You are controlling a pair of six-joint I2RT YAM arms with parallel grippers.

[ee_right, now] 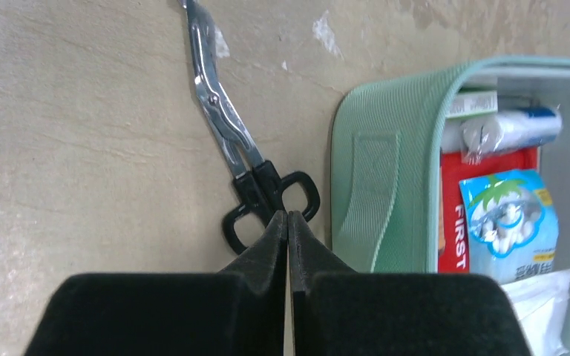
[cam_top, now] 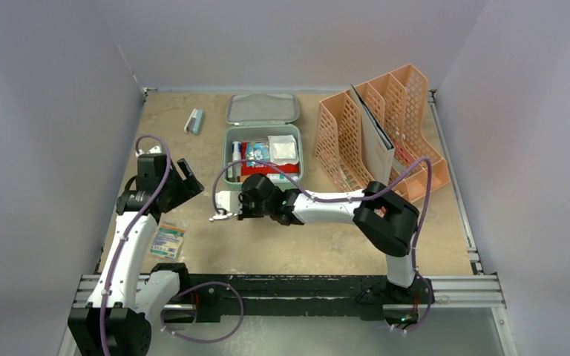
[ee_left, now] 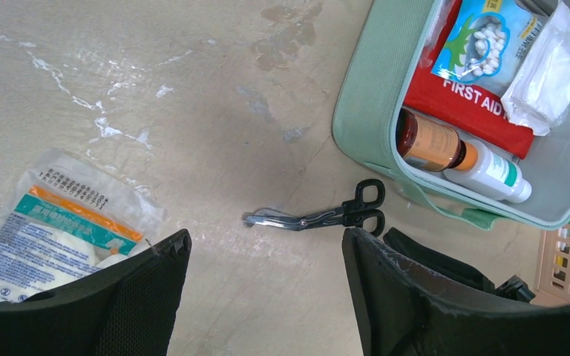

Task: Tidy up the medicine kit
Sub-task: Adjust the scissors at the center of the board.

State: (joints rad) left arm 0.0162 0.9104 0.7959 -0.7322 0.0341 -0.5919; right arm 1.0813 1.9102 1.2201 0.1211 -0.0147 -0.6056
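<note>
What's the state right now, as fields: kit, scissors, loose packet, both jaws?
medicine kit: open
lid: attached, folded open behind it
inside: red pouch, swab packet, gauze pack, brown bottle, white bottle
scissors: flat on the table beside the kit
loose packet: on the table, left of the scissors
left gripper: jaws open, empty
right gripper: jaws shut, tips at the scissors' handles; grip unclear

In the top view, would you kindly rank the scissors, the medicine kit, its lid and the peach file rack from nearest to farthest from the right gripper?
1. scissors: on the table, at the right gripper tips.
2. medicine kit: just beyond, toward the back.
3. lid: behind the kit, near the back wall.
4. peach file rack: off to the right rear.
</note>
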